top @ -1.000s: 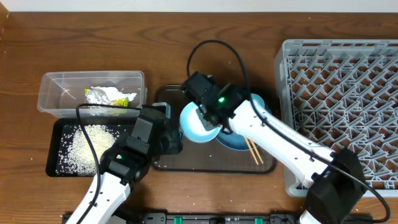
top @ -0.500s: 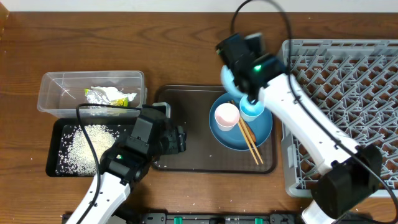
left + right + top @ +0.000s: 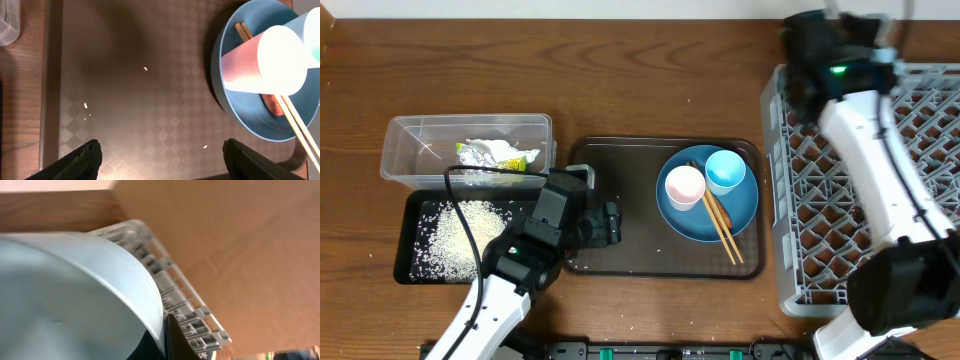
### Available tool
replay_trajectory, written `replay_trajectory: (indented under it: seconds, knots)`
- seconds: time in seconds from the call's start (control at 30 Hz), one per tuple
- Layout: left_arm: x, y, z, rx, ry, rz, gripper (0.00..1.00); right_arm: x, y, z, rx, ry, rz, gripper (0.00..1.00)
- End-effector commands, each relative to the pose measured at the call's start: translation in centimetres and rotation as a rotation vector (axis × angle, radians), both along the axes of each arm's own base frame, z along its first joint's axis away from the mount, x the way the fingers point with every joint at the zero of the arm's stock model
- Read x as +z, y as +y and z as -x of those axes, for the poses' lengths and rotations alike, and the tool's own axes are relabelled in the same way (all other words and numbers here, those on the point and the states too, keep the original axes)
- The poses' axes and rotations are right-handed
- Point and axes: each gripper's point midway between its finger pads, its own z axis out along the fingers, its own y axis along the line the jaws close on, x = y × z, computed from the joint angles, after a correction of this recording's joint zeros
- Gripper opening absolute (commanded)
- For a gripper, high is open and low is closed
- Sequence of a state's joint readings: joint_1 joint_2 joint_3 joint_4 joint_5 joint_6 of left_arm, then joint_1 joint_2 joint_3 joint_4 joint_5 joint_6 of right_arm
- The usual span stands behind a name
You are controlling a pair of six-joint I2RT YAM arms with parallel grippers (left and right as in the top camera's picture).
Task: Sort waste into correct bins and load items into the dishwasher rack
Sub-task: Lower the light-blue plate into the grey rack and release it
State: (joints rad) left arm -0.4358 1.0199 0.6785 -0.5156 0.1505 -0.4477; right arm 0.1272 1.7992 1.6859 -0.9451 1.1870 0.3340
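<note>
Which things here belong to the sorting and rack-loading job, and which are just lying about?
Job: held pale bowl, rack, blue plate, pink cup, blue cup, chopsticks, wrapper, rice, clear bin, black bin.
Lying about: brown tray, table.

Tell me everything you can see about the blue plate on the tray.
The blue plate is round, deep blue and shallow with a raised rim, apparently plastic. It lies flat on the right half of the dark tray. On it stand a pink cup and a light blue cup, mouths up, and wooden chopsticks lie across it, poking past its lower right rim.
</note>
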Motion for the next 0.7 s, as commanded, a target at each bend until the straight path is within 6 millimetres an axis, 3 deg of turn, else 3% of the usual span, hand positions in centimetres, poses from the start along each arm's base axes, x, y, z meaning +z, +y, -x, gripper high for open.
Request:
replay_trajectory:
  seconds: [0.0, 0.13, 0.27, 0.5, 0.67]
  knots:
    - [0.1, 0.1, -0.3, 0.004, -0.008, -0.009, 0.81, 3.2, -4.6, 1.7, -0.147, -0.091, 0.08, 0.01]
    - [0.1, 0.1, -0.2, 0.004, -0.008, -0.009, 0.81, 4.3, -8.6, 2.2, -0.253, -0.135, 0.133, 0.01]
    - [0.1, 0.1, -0.2, 0.004, -0.008, -0.009, 0.81, 3.7, -11.7, 1.0, -0.279, -0.136, 0.136, 0.01]
    - [0.1, 0.1, -0.3, 0.004, -0.009, -0.009, 0.81, 0.0, -15.0, -2.8, -0.237, 0.048, 0.191, 0.01]
    - [0.2, 0.1, -0.3, 0.005, -0.012, -0.008, 0.81, -4.7, -16.5, -5.2, -0.206, 0.315, 0.261, 0.01]
